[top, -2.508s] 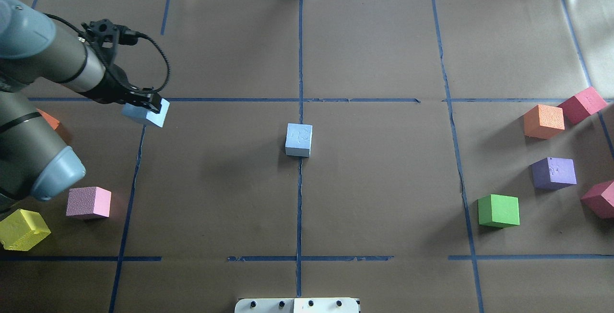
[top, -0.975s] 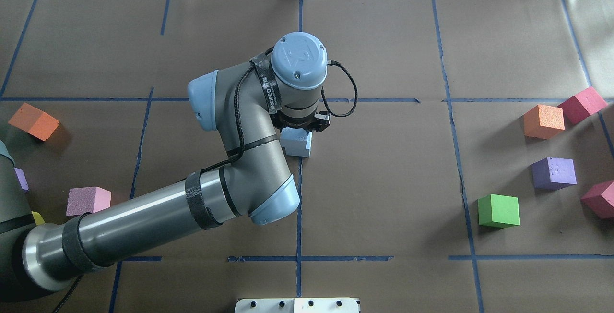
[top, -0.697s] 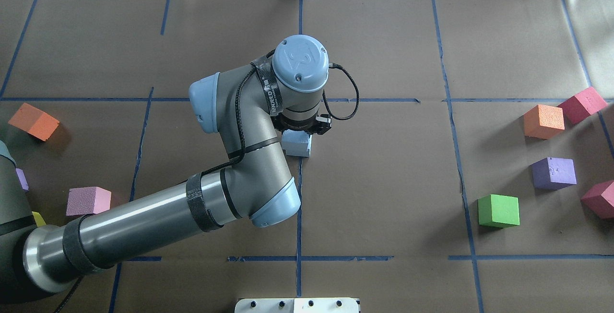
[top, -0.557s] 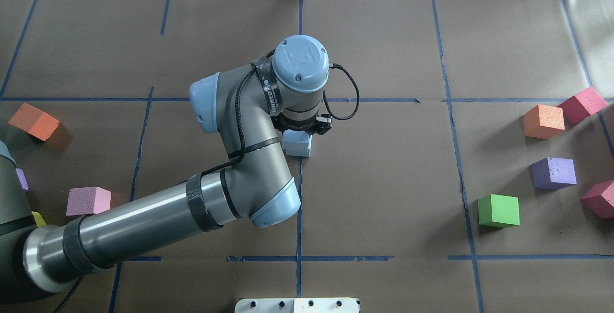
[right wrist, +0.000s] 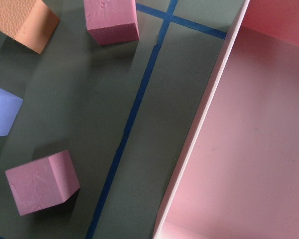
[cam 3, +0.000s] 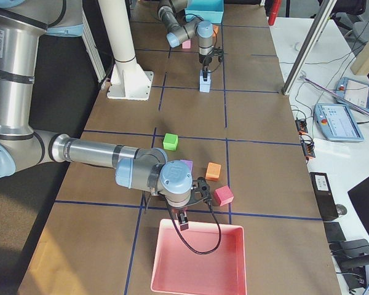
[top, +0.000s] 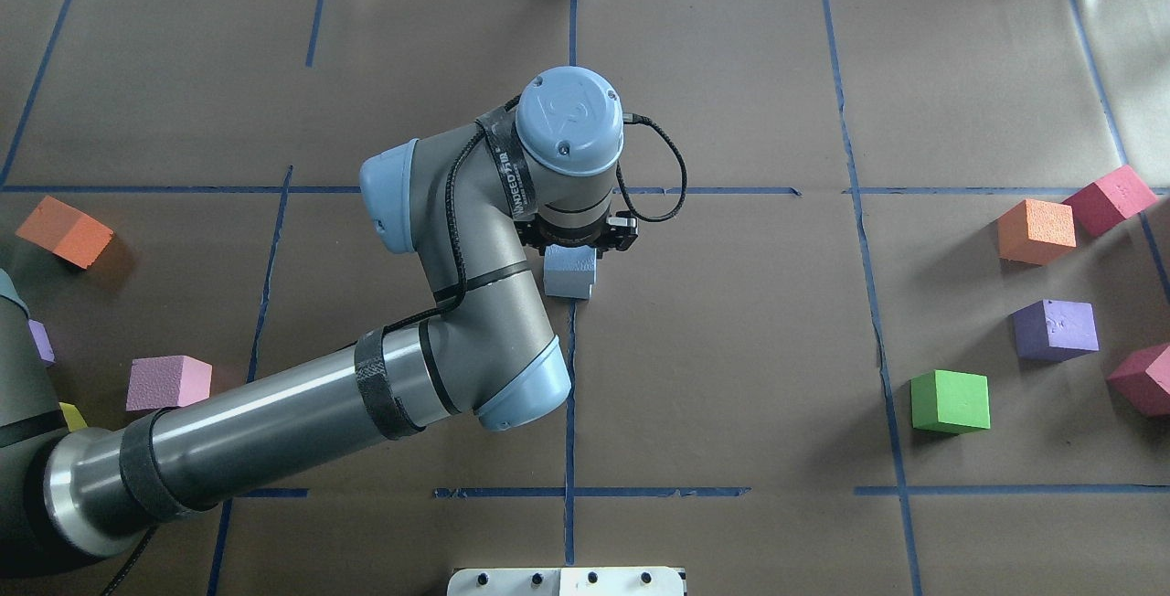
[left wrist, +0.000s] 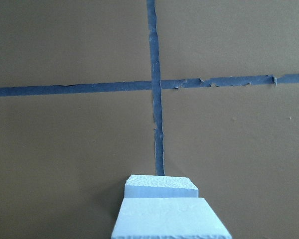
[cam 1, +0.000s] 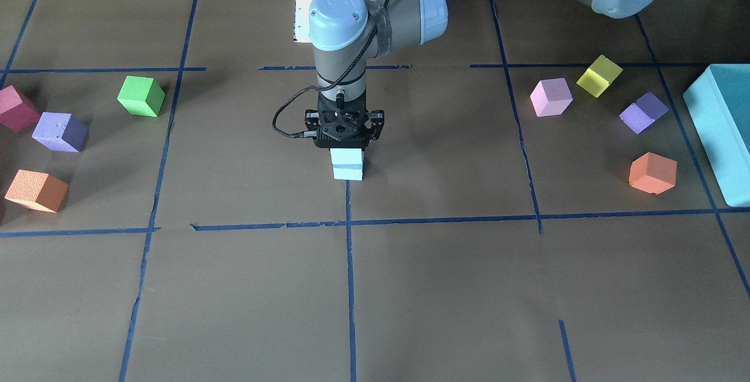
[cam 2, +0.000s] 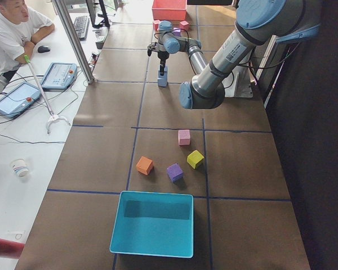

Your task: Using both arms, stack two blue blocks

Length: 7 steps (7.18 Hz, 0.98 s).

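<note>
Two pale blue blocks stand stacked at the table's centre on a blue tape line: the upper block (cam 1: 347, 157) rests on the lower block (cam 1: 348, 173). My left gripper (cam 1: 347, 145) points straight down onto the upper block and is opening at its top part. The overhead view shows the stack (top: 569, 274) partly under the wrist. In the left wrist view the upper block (left wrist: 169, 219) fills the bottom edge over the lower block (left wrist: 162, 184). My right gripper (cam 3: 182, 222) hangs over the pink tray's rim (cam 3: 234, 225); I cannot tell whether it is open.
Green (top: 951, 401), purple (top: 1056, 329), orange (top: 1036, 230) and red (top: 1109, 198) cubes lie on the right. Pink (top: 167, 381) and orange (top: 64, 230) cubes lie on the left. A large teal box (cam 1: 720, 130) stands at the left end.
My left arm carried a blue block from the far left to the centre and lowered it onto the other blue block. In the last half second it settled slightly.
</note>
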Available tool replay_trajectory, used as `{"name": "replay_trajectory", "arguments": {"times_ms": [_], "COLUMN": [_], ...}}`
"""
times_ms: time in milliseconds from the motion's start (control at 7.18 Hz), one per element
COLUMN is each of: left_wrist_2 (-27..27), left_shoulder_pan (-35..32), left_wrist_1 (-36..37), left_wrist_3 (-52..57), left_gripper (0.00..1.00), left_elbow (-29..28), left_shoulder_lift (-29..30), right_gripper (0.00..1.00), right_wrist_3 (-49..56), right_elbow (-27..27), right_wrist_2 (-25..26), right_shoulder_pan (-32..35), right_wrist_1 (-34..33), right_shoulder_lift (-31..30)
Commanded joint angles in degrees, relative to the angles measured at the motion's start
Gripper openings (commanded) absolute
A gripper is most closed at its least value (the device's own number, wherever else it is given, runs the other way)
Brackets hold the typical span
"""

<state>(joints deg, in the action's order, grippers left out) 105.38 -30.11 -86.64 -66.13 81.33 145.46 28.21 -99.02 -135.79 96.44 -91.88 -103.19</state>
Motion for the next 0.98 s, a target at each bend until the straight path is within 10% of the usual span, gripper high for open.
{"name": "replay_trajectory", "arguments": {"times_ms": [0,418,836], "left_wrist_2": [0.0,13.4,13.9], "left_shoulder_pan": [-0.2,-10.3,-22.0], "left_wrist_1": [-0.2,10.4,11.1], "left_wrist_3": [0.6,11.9,34.5], "left_gripper": [0.99,1.0,1.0], "left_elbow": [0.1,14.7,40.4], "left_shoulder_lift": [0.0,-5.2,-36.4], "right_gripper": [1.0,1.0,1.0], "right_wrist_3": [0.0,0.1,-0.2], "right_elbow": [0.1,0.0,0.0], "right_wrist_2": [0.0,0.0,0.3], "right_shoulder_pan": [0.1,0.0,0.0], "right_wrist_1": [0.0,0.1,0.1], "right_shoulder_lift": [0.1,0.3,0.5]}}
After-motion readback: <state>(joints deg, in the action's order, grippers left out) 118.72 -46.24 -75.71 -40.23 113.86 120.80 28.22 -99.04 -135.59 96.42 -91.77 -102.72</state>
